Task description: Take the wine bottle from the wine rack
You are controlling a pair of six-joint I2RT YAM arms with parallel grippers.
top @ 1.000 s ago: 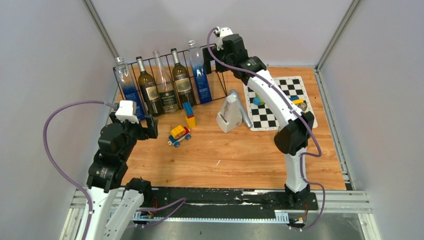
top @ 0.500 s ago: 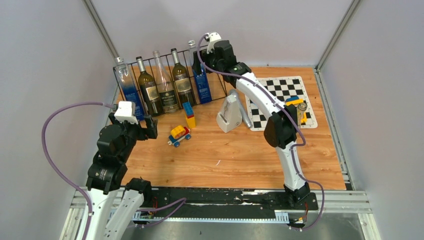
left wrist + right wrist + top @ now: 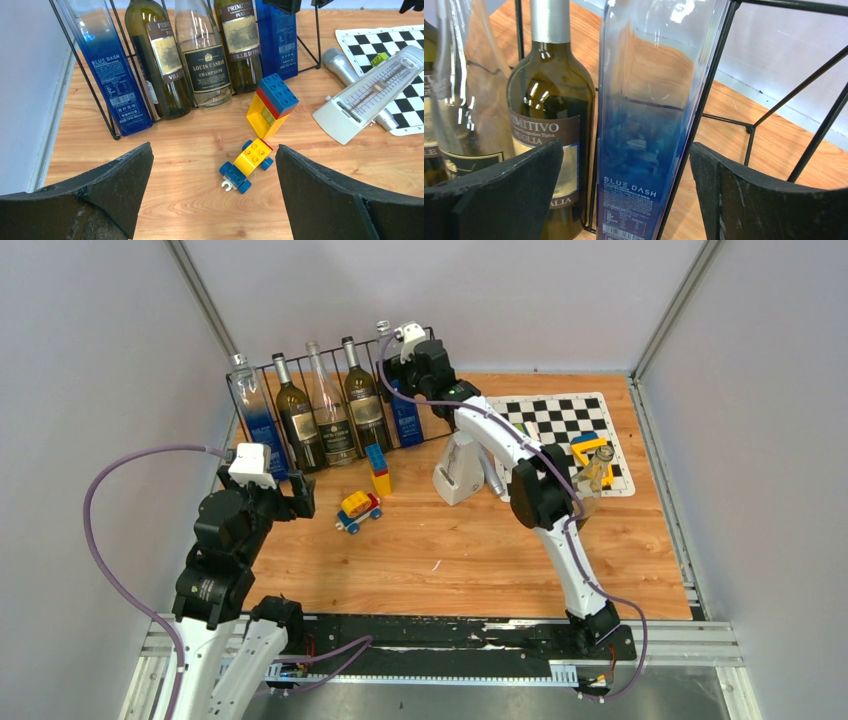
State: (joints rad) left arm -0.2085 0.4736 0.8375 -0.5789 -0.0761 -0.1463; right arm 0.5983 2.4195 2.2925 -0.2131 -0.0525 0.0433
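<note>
The blue bottle [image 3: 649, 125], rightmost in the rack [image 3: 700, 100], stands between the wide-open right fingers [image 3: 499, 190]; the left fingers [image 3: 100, 190] gape empty. Glass: likely heavy, slick, breakable, so grip the flat body squarely.

At eleven o'clock on the desk [image 3: 450, 570], the wine rack [image 3: 262, 368] holds five standing bottles [image 3: 300, 425]. The right arm [image 3: 500, 445] reaches to the rack's three o'clock end, its wrist over the blue bottle [image 3: 405, 418] there. The left arm [image 3: 232, 530] sits folded at eight o'clock.
</note>
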